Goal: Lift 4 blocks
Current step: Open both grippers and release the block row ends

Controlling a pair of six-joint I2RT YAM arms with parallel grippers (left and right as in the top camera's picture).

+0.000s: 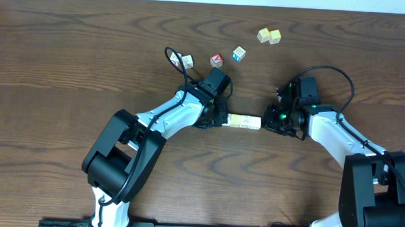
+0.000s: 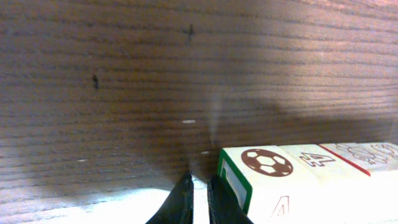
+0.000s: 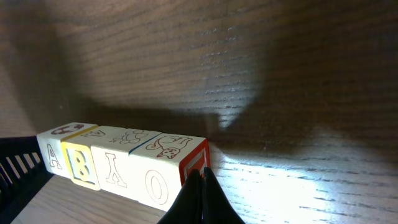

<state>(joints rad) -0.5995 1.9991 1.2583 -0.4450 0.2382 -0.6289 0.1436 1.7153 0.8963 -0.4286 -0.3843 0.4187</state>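
The four blocks (image 1: 244,121) (image 2: 298,180) (image 3: 124,162) sit in one tight row in the middle of the table (image 1: 68,53), far from every edge. The left gripper (image 1: 219,118) (image 2: 198,180) is at the green end of the row, with its fingers together. The right gripper (image 1: 270,121) (image 3: 200,173) is at the red end, also with its fingers together. I cannot tell if the row is off the table. A red block (image 1: 216,59) and a blue block (image 1: 239,53) sit closer to the far edge.
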